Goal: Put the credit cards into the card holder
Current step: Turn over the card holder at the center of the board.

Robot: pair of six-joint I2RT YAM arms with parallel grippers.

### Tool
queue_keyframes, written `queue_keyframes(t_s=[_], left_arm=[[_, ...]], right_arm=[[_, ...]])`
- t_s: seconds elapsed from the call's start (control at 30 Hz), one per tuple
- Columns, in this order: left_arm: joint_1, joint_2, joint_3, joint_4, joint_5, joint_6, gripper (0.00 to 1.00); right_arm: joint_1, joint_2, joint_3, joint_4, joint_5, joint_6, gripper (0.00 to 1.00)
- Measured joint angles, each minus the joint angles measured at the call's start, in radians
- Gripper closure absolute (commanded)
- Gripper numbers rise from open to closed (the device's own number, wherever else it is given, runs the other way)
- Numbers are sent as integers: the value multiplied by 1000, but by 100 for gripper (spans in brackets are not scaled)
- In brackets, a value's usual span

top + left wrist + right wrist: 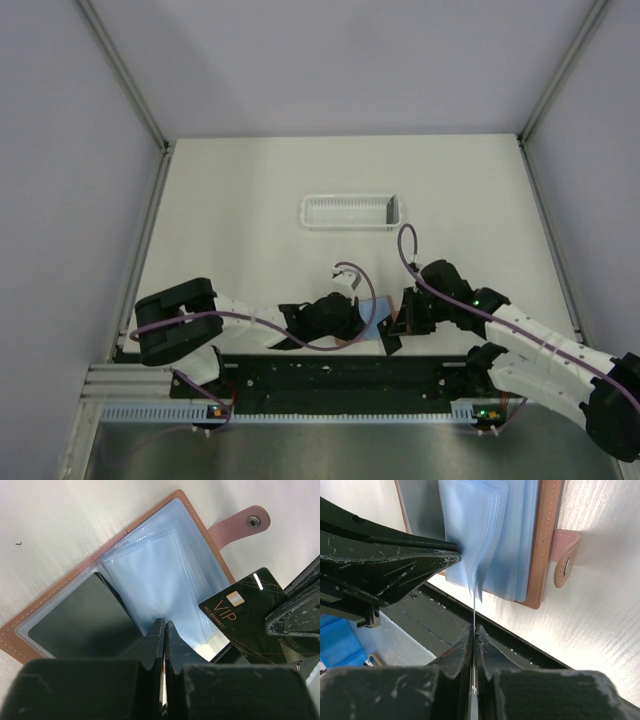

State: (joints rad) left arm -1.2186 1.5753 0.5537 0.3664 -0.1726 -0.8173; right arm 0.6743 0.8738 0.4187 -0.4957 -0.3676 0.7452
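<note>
While the left arm [250, 320] and the right arm [530, 335] are meeting over the near edge of the table [250, 200], the card holder [372, 325] is lying open between them, flat on the surface, brown cover down. Left jaws are showing together in the left wrist view, tips sitting at the lower edge of the pale blue plastic sleeves [150, 570]; a thin pale strip is running between the fingers, so they are apparently pinching one sleeve. From the right wrist view the sleeves are fanning up off the cover toward those tips. Right jaws are clamping a black VIP card [245, 615], gold lettering up, and holding it just beside the holder's right edge, corner pointing at the sleeves, not yet inside any pocket; edge-on, it is showing only as a thin line. A second black card [75, 620] is sitting behind clear plastic in the holder's left-hand panel. The pink snap strap [240, 524] is lying out flat on the table past the cover's edge. A white slatted tray [350, 198] is standing well apart, farther back on the table.
</note>
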Motion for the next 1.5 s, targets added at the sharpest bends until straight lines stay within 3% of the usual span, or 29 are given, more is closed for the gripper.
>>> queue_keyframes(t_s=[0.63, 1.2, 1.5], left_arm=[[0, 0, 2, -3, 0, 0, 100], [0, -1, 3, -5, 0, 0, 100], [1, -51, 10, -95, 3, 9, 100]], right_arm=[[1, 47, -21, 19, -1, 1, 100], [4, 87, -52, 160, 2, 46, 100], [5, 91, -95, 251, 15, 84, 100]])
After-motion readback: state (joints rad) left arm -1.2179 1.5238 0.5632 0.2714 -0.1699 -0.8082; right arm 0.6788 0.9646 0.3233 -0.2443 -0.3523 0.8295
